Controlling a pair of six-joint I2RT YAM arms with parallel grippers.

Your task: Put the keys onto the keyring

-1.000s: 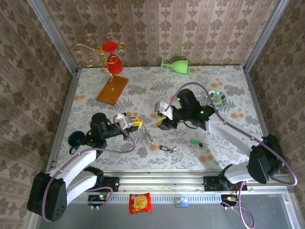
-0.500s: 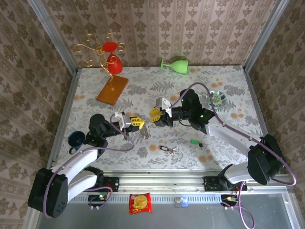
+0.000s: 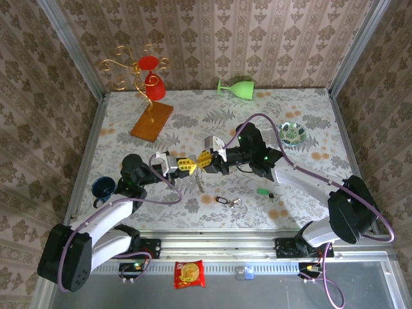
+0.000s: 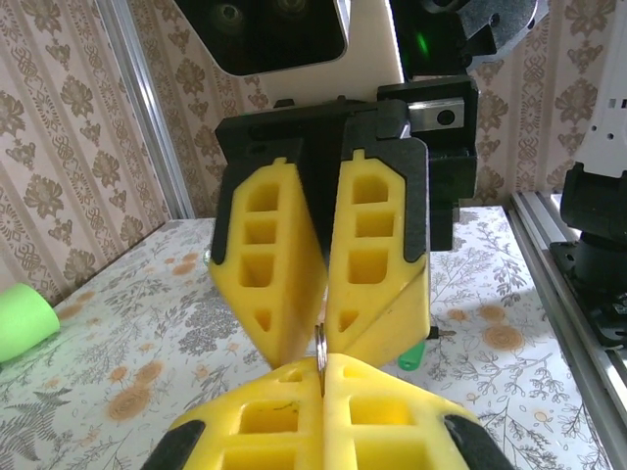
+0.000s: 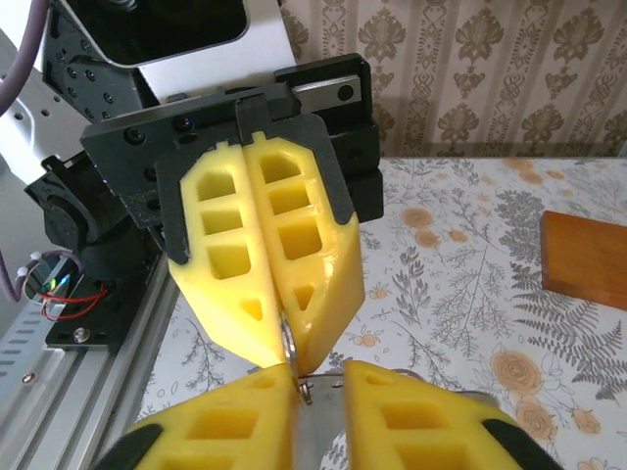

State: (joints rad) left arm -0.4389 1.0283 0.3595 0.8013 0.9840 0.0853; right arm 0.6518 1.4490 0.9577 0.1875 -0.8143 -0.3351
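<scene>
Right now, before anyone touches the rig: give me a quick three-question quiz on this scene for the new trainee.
1. True or false: the green-headed key already hangs on the keyring.
2. What is the left gripper shut on? A) the green goblet B) the keyring C) the blue cup
3. How many keys lie loose on the table?
Key: 1. False; it lies on the table. 2. B. 3. Two: the green-headed one and the silver key.
</scene>
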